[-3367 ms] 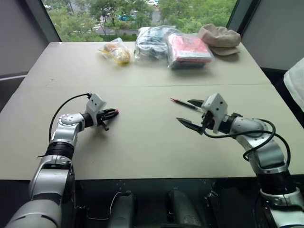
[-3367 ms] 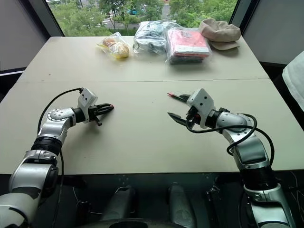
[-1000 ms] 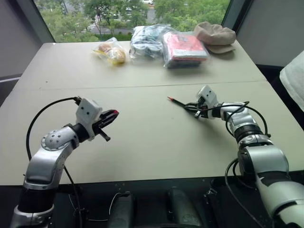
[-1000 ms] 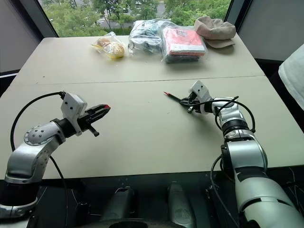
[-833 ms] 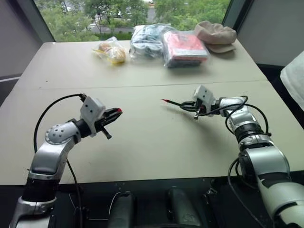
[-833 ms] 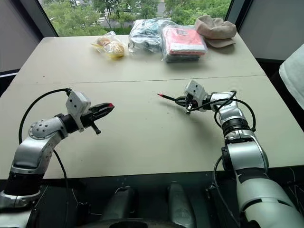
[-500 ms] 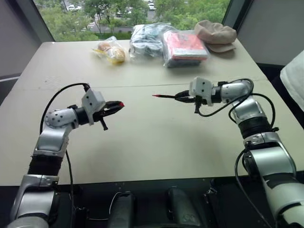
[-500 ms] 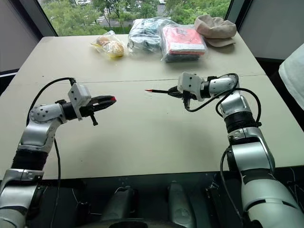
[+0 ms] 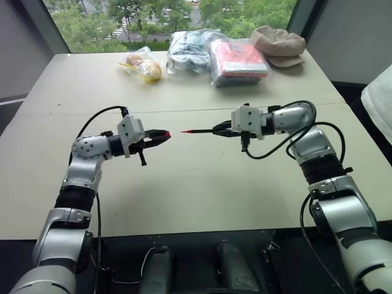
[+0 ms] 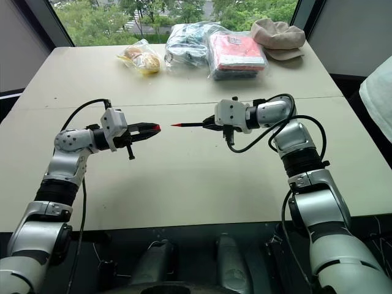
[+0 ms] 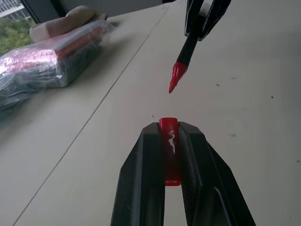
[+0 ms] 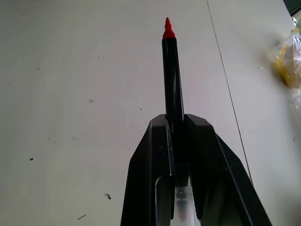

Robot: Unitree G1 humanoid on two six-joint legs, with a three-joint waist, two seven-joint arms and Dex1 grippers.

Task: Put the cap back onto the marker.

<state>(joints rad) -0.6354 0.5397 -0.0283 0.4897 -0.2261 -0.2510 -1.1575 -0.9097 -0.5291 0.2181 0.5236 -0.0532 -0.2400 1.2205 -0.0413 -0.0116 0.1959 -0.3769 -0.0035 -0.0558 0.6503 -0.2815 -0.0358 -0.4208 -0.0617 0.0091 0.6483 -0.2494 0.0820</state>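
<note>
The right gripper (image 9: 220, 129), which earlier stood open around the marker (image 9: 201, 130), has closed on it and swung it toward 9 o'clock so its red tip points at the left gripper (image 9: 160, 135). That one, clamped on the cap (image 9: 167, 133), has risen and pushed toward 3 o'clock. Tip and cap now face each other across a short gap

Wide beige matte tabletop (image 9: 184, 202) w/ centre seam; big window (image 9: 177, 15) behind showing green trees, daylight; grey walls (image 9: 349, 37) either side.
</note>
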